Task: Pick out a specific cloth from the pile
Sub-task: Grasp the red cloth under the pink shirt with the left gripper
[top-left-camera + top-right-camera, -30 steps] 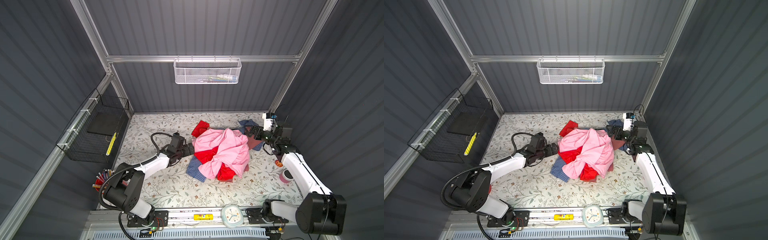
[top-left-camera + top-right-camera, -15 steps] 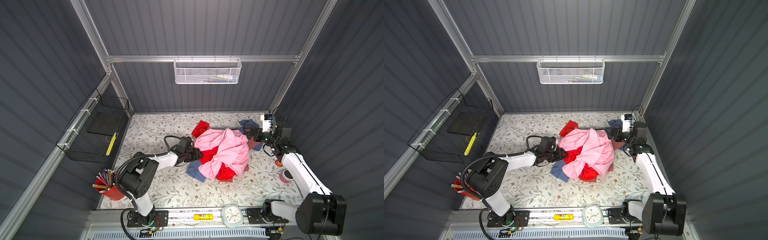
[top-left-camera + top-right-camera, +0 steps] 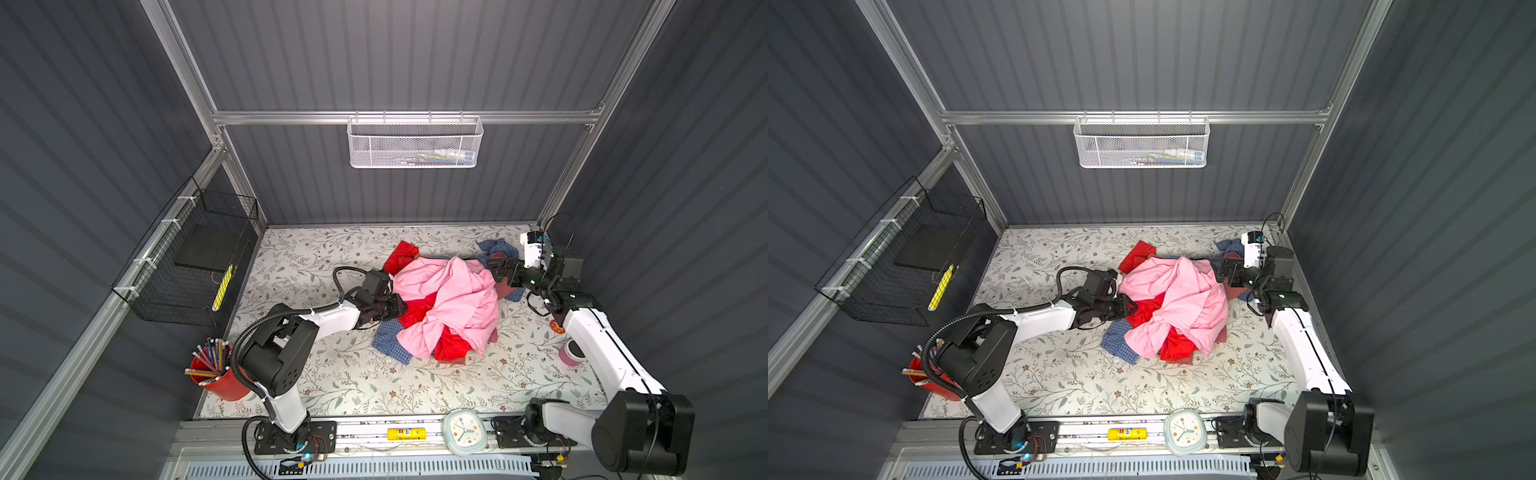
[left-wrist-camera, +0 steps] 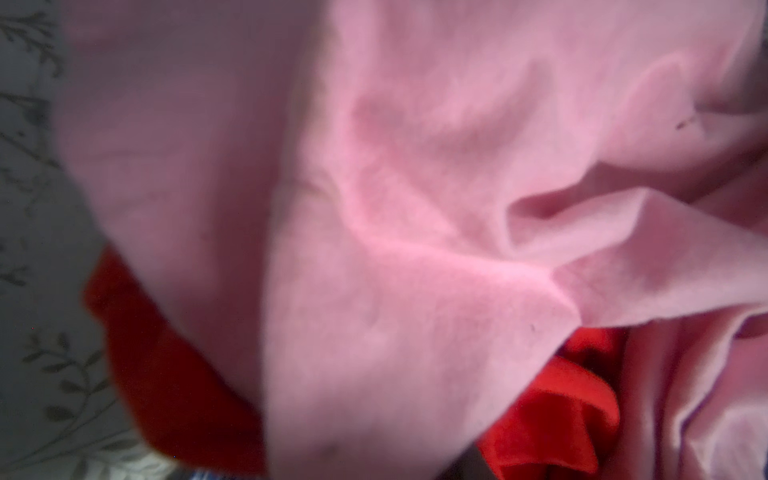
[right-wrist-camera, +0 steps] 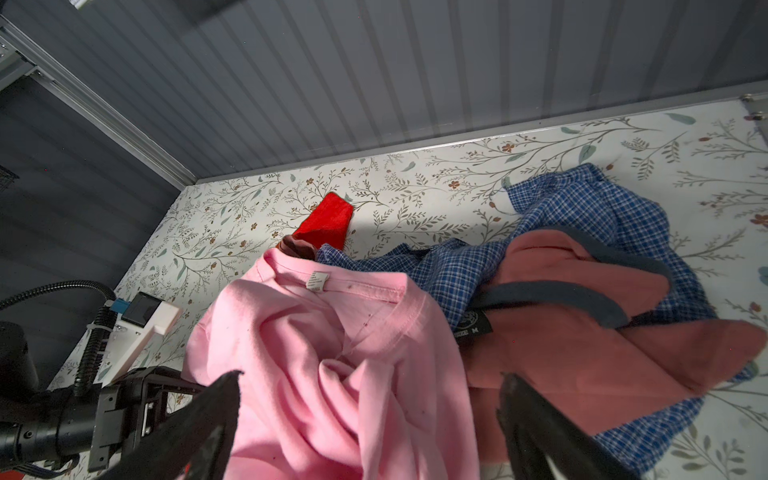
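Atop the pile, a pink T-shirt is covering most of the red cloth, beside a blue checked shirt. The left gripper is sitting at that cloth's edge, grip unclear; the right gripper is hovering spread wide.

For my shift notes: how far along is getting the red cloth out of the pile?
Done: the left gripper is at the red cloth at the pile edge. In hand: a grasp there; grip unconfirmed. Left: the cloth lies under the pink garment, not pulled free. The right gripper is open.
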### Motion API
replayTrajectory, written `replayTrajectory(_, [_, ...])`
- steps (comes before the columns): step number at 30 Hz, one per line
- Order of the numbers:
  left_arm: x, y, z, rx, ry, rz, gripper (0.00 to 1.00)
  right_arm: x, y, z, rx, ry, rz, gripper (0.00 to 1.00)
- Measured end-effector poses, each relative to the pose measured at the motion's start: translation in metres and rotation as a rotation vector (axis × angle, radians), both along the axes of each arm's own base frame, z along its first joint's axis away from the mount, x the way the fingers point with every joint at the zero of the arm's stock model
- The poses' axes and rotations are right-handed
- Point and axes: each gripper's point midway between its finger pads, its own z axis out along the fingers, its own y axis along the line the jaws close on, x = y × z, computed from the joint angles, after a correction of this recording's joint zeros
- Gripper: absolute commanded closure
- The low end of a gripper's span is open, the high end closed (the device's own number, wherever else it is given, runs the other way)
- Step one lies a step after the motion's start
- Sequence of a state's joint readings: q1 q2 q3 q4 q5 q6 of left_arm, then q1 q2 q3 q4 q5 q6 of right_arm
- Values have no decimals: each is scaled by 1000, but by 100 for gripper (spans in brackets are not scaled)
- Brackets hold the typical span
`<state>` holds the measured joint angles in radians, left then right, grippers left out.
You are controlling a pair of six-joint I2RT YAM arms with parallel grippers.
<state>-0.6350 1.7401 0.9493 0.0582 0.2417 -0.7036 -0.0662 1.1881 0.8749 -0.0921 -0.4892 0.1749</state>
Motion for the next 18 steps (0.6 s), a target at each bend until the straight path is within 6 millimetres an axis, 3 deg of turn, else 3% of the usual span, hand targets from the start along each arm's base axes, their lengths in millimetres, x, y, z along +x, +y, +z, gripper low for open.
replayTrajectory(2, [-2,1,1,13,-1,-4,96,-1,0,0,0,-1,0,4])
replayTrajectory(5, [1,-4,12,31,-25,-19,100,-2,0,0,1,-4,0,5])
replayTrajectory(12, [14,-28,88,20,-197,-74,100,-10,1,-6,22,9,-10,5])
replayTrajectory(18, [10,-37,128,53,-292,-123,100,-13,1,-7,43,16,-21,5])
